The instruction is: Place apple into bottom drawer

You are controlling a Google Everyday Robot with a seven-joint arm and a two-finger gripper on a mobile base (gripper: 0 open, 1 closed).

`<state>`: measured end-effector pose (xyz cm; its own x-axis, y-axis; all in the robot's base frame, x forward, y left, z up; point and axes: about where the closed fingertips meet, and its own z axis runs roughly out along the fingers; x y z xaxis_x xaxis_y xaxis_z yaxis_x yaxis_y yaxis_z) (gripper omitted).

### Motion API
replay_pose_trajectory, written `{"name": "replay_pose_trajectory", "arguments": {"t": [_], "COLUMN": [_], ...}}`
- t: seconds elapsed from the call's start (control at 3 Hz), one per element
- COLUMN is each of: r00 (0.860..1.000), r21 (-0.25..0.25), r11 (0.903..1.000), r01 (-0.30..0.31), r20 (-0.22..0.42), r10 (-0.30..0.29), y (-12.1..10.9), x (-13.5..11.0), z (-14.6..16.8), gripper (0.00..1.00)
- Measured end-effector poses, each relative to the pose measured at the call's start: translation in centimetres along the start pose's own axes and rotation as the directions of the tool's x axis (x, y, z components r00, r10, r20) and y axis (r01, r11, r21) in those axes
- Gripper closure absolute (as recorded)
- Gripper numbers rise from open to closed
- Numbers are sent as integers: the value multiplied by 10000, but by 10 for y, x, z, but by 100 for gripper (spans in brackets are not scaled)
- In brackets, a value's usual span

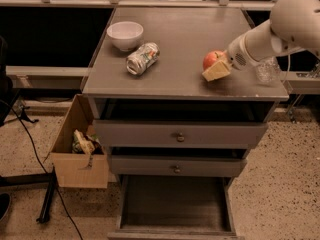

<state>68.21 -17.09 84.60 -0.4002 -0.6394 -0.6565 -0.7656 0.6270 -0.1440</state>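
Note:
The red-orange apple sits on the grey cabinet top, right of centre near the front edge. My gripper reaches in from the right on the white arm and is at the apple, with its tan tip just in front of the fruit and against it. The bottom drawer is pulled out below, its dark grey inside showing nothing in it.
A white bowl and a crushed can lie on the left of the top. A clear glass stands at the right edge. Two knobbed drawers are slightly ajar. A cardboard box of rubbish stands at the left.

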Motion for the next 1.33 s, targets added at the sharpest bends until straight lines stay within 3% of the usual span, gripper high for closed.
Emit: {"name": "replay_pose_trajectory", "arguments": {"t": [0.33,0.67,1.0,1.33], "r00": [9997,9980,9943,9938], "r21": [226,592,633,630], "r11": [9996,9980,9979,9979], "r01": [166,238,138,114], "r20": [-198,-591,-1062,-1108], "r10": [-162,-203,-70,-44], "y": [3,9,27,30], "x": [11,29,45,48], "z": [-33,-78,-120,-122], "gripper": [100,100,100,100]}}
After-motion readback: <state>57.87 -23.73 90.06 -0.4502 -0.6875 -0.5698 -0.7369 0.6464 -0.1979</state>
